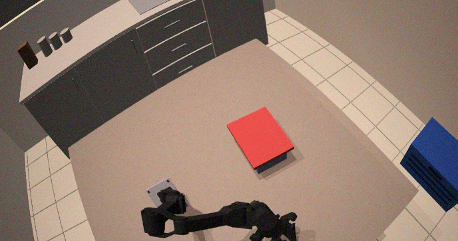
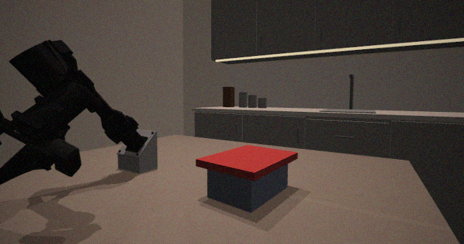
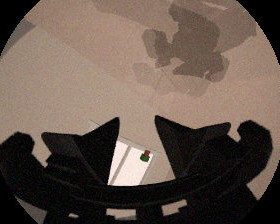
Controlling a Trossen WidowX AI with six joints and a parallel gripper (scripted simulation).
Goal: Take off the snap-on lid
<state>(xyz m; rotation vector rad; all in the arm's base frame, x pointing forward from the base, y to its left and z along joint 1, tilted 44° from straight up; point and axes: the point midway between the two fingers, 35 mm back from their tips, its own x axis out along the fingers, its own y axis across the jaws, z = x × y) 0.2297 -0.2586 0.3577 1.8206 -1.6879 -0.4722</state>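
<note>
We find the red lid (image 1: 259,137) seated on the blue box (image 1: 273,164) right of centre in the top view; only a strip of the box shows beneath the lid's near edge. In the exterior view the lid (image 2: 247,160) lies flat and overhangs the box (image 2: 247,189) on all visible sides, at the middle of the frame on the table (image 2: 354,198).

The arm (image 1: 203,216) stretches along the bottom edge of the top view from its grey base (image 1: 159,189) at lower left. The gripper (image 1: 289,226) sits at bottom centre-right, well apart from the lid.

We see the fingers in the wrist view standing partly spread with only the table surface and a pale patch between them; they hold nothing. The gripper's shadow (image 3: 187,46) falls on the table in the upper right of that view.
</note>
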